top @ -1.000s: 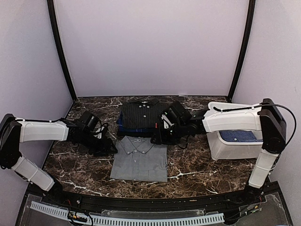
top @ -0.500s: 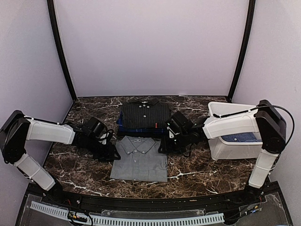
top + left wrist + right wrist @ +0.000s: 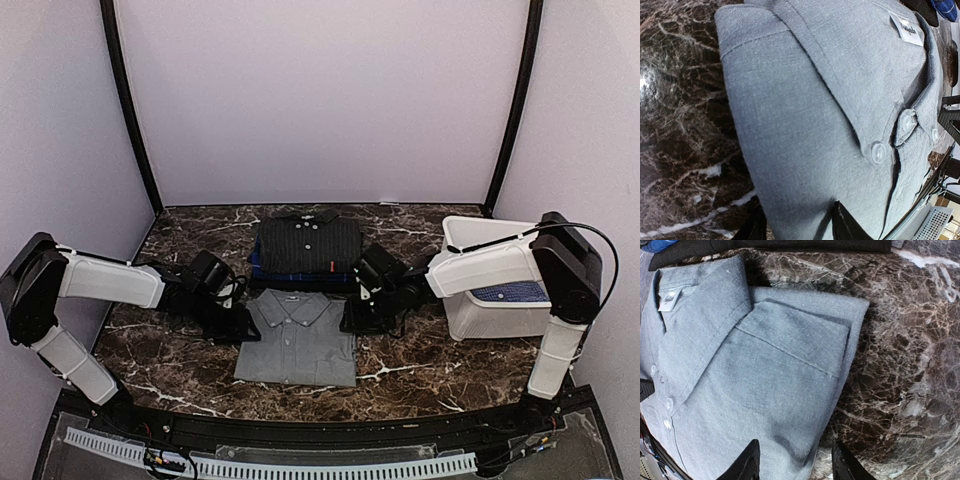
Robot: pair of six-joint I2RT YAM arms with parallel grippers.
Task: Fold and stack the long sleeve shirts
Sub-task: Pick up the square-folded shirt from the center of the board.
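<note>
Left jaws and right jaws spread at grey shirt (image 3: 298, 340) edges; white tub (image 3: 485, 322) holds blue dotted shirt (image 3: 513, 291).

The grey shirt (image 3: 805, 100) is recorded as matt woven cloth with a fine, slightly coarse grain. Its buttons (image 3: 879, 152) are noted as smooth, pale, semi-translucent plastic with a slight sheen. The counter (image 3: 420, 360) is found polished and reflective, in a dark brown, white-veined marble finish. The tub (image 3: 490, 320) is logged as smooth white plastic.
</note>
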